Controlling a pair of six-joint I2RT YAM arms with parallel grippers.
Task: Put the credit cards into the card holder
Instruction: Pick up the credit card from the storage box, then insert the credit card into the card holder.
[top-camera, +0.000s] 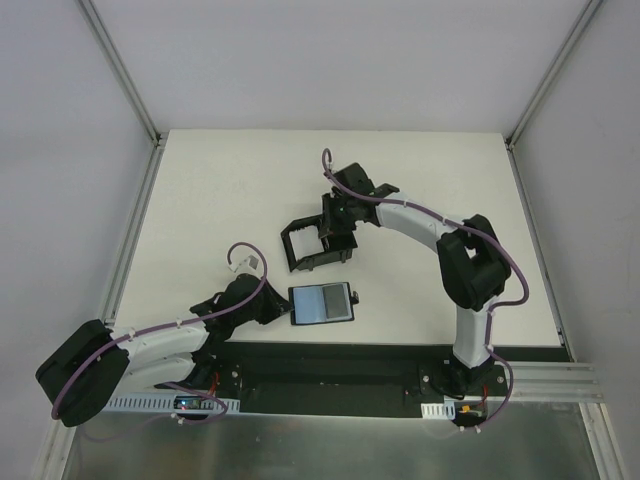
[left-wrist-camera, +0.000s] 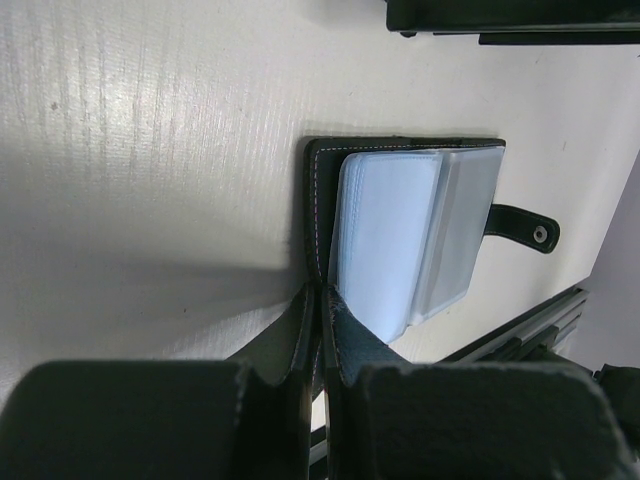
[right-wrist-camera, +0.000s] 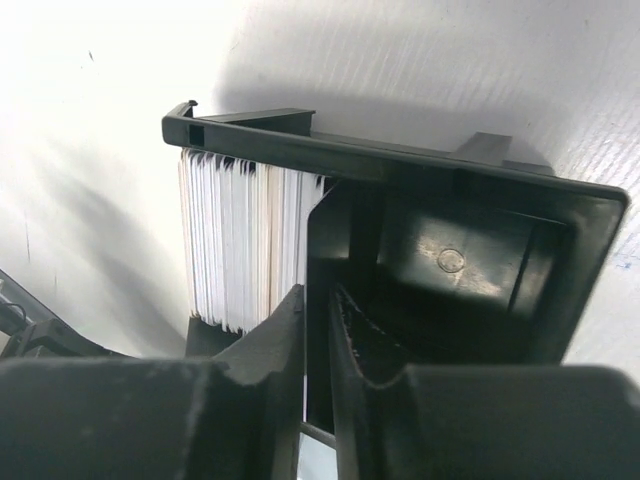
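Left claw (left-wrist-camera: 320, 296): pressed together, pinching the near corner of the card holder (left-wrist-camera: 385, 225).
Card holder: open flat on the table (left-wrist-camera: 150, 140), with bare surface to its left.
Right claw (right-wrist-camera: 318, 300): nearly together beside the credit cards (right-wrist-camera: 245, 240); grip unclear.
Credit cards: on edge in the left compartment of the box (right-wrist-camera: 400, 165).

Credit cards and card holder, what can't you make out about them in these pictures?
1. Right wrist view: whether the right gripper pinches one of the credit cards; its fingers cover the gap.
2. Right wrist view: card faces; they stand edge-on in the black box.
3. Top view: the single cards, too small to tell apart.
4. Left wrist view: near corner of the card holder, behind the left gripper.
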